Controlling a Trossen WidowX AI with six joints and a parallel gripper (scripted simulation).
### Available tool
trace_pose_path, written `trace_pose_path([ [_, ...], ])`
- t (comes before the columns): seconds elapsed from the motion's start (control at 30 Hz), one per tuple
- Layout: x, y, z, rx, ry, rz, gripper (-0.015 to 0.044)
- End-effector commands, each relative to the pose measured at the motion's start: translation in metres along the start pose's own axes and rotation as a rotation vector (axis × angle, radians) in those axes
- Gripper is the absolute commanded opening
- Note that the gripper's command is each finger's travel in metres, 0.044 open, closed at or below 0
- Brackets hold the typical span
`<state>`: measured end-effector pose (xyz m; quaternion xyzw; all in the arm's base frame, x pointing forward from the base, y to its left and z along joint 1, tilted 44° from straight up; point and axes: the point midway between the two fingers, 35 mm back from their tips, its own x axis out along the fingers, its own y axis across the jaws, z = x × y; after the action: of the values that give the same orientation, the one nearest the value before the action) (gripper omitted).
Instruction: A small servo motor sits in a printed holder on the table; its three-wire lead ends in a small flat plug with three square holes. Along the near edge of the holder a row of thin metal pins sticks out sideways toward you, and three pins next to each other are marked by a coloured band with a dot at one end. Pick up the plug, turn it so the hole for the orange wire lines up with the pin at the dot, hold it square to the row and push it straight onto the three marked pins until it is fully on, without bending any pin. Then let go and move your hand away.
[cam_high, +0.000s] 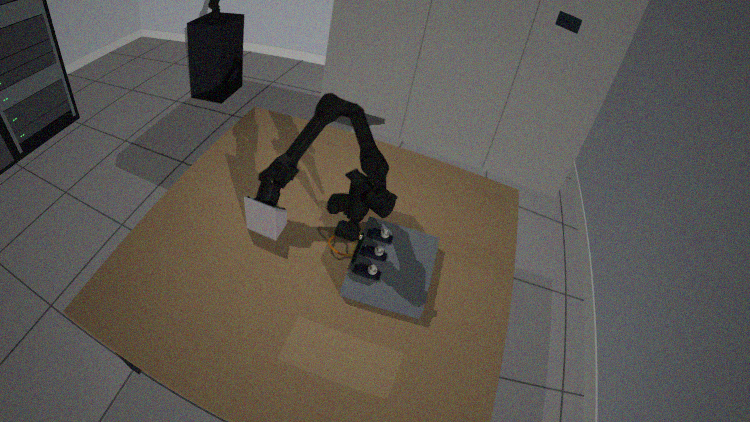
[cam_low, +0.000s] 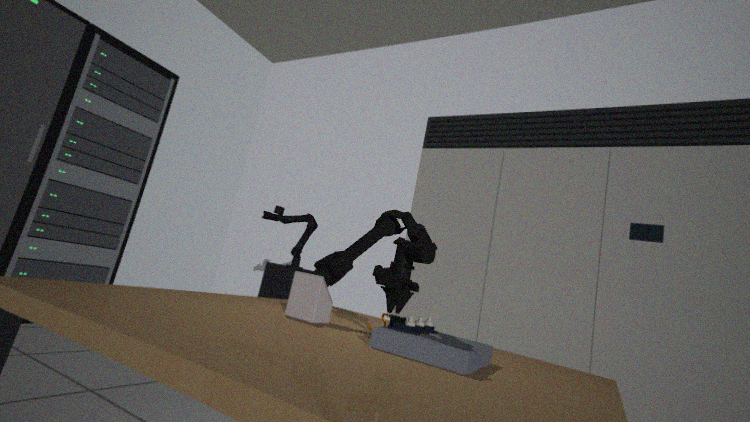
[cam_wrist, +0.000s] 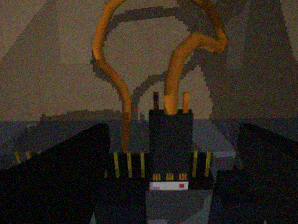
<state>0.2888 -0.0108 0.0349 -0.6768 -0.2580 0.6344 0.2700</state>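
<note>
The dark plug (cam_wrist: 171, 142) lies across the pin row in the wrist view, square to it, directly behind the white band (cam_wrist: 162, 186). Its orange stub is on the right, the same side as the band's red dot (cam_wrist: 181, 186); a brown stub is on the left. Short bits of three pins show between plug and band. Other yellow pins (cam_wrist: 129, 165) stand straight on both sides. My gripper (cam_high: 348, 234) (cam_low: 396, 311) (cam_wrist: 174, 133) is open, its fingers apart on either side of the plug, with gaps. The orange lead (cam_high: 343, 255) (cam_wrist: 102, 45) loops behind the plug.
The blue-grey holder (cam_high: 385, 299) (cam_low: 419, 349) carries three dark servos with white horns (cam_high: 372, 269), close to the gripper. The arm's white base block (cam_high: 264, 219) (cam_low: 309, 296) stands to the left on the wooden table (cam_high: 209, 314) (cam_low: 236, 341).
</note>
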Motion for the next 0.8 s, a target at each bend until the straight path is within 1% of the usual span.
trace_pose_path([
  [0.0,-0.035,0.002,-0.003,-0.006,0.017,0.011,0.0368],
  [0.1,-0.05,0.001,-0.002,-0.007,0.016,0.01,0.044],
  [0.77,-0.05,0.001,-0.002,-0.007,0.016,0.01,0.044],
])
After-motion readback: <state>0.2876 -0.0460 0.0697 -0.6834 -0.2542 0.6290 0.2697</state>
